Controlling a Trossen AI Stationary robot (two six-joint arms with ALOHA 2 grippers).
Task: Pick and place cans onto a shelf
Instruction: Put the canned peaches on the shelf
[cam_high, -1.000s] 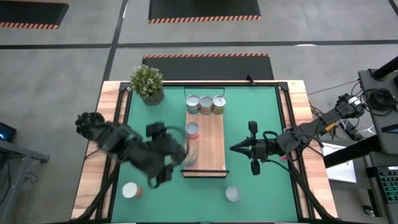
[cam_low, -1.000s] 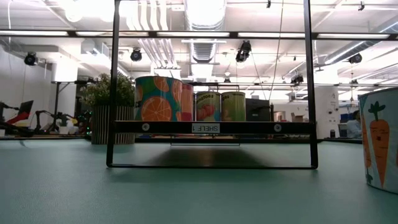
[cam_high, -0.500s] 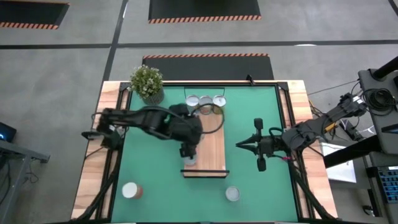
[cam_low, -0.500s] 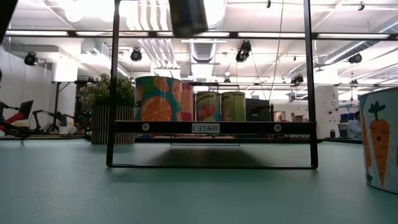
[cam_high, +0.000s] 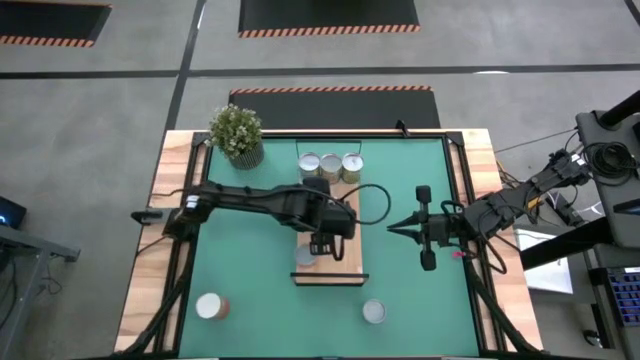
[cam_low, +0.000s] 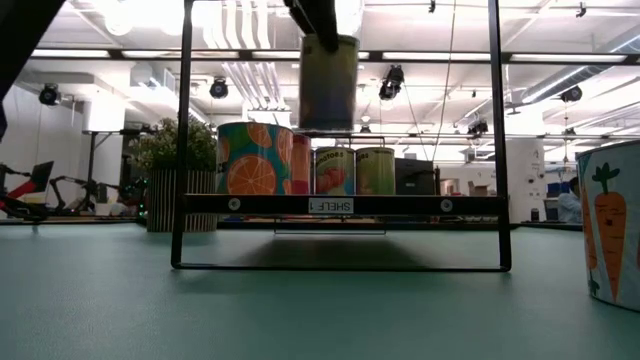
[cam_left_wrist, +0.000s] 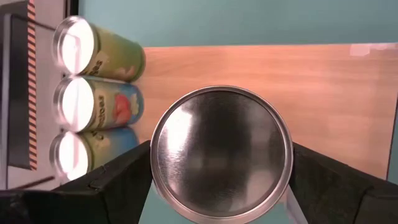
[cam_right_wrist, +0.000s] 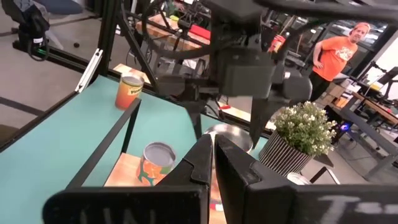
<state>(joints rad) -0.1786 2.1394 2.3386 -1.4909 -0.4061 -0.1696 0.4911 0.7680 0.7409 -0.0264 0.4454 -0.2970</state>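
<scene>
At frame centre, my left gripper (cam_high: 331, 228) clamps a small cylindrical silver-topped tin (cam_left_wrist: 221, 154), upright with its long axis vertical, above the long light-wood plank shelf (cam_high: 349, 252). My right gripper (cam_high: 392, 224), fingers shut and empty, waits right of centre over the green mat (cam_high: 420, 300).

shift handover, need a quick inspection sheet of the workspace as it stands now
surface: green mat on a wood-edged table.
job's things: shelf carries three cans at its far end and one near its front; two cans on the mat.
clutter: potted plant.
grippers: left gripper holds a can above the shelf; right gripper shut, empty, beside the shelf.
cables: on the left arm.
surroundings: person in orange.
</scene>
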